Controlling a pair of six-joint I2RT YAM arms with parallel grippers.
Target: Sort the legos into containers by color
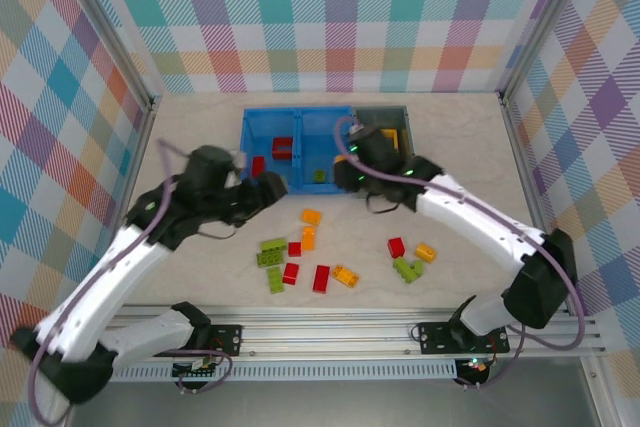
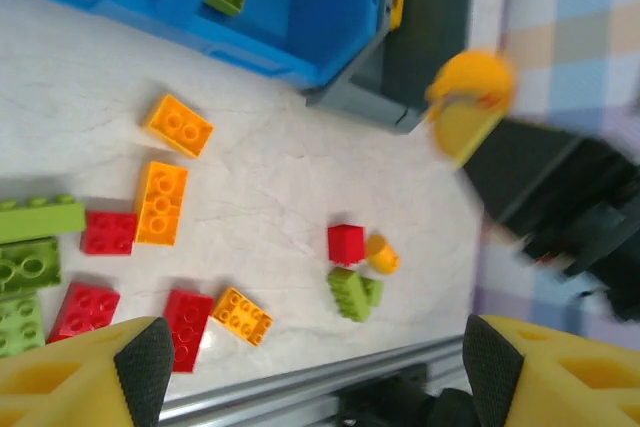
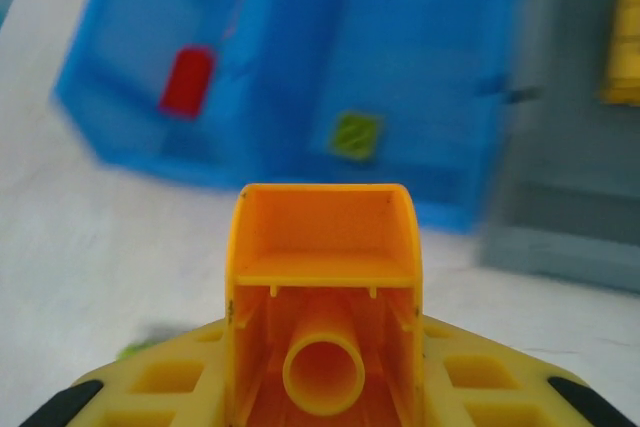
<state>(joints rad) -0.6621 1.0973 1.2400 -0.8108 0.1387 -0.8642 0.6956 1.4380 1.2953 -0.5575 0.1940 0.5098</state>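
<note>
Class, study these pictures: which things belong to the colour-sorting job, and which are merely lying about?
Belong to the job:
loose legos; orange brick held in the right hand; blue bin; grey bin; open left hand.

Merely there:
table; checked walls; metal rail.
</note>
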